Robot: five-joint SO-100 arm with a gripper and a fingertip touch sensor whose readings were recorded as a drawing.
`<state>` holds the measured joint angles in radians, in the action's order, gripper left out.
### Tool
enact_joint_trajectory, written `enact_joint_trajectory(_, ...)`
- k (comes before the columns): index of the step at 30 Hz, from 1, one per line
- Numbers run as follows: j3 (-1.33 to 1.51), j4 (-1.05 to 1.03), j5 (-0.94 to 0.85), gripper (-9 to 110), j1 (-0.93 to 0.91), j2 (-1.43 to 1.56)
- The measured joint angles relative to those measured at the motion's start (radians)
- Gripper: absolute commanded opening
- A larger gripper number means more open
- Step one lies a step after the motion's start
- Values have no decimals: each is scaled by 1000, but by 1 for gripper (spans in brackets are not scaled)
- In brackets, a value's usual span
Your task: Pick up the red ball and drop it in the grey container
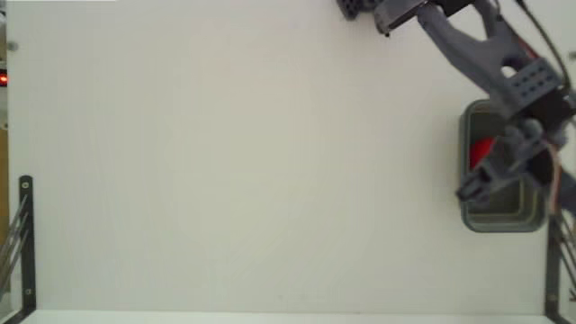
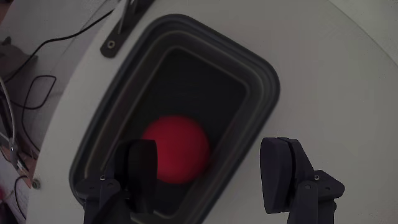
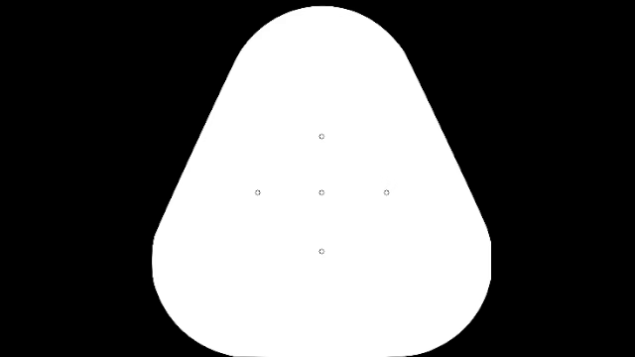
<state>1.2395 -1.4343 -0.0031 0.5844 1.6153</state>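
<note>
The red ball (image 1: 481, 151) (image 2: 177, 146) lies inside the grey container (image 1: 504, 223) (image 2: 261, 81), which stands at the right edge of the white table in the fixed view. My gripper (image 1: 506, 175) (image 2: 211, 165) hovers just above the container and is open. Its two dark fingers (image 2: 283, 174) are spread wide, wider than the ball. In the wrist view the ball sits close to the left finger, down in the tub. The arm covers part of the container in the fixed view.
Black metal brackets stand at the table's lower left (image 1: 25, 243) and lower right (image 1: 551, 270) edges. The lower right bracket (image 2: 121, 28) and loose cables (image 2: 37, 81) lie just beyond the container in the wrist view. The white tabletop (image 1: 252, 162) stretches left of the arm.
</note>
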Motion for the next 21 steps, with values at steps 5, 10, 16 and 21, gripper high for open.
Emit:
enact_joint_trajectory(5, 51, 2, 0, 110, -34, 63)
enact_joint_trajectory(10, 106, 5, 0, 110, -84, 123)
enact_joint_trajectory(16, 192, 3, -2, 110, -140, 209)
enact_joint_trajectory(21, 252, 5, 0, 110, -192, 278)
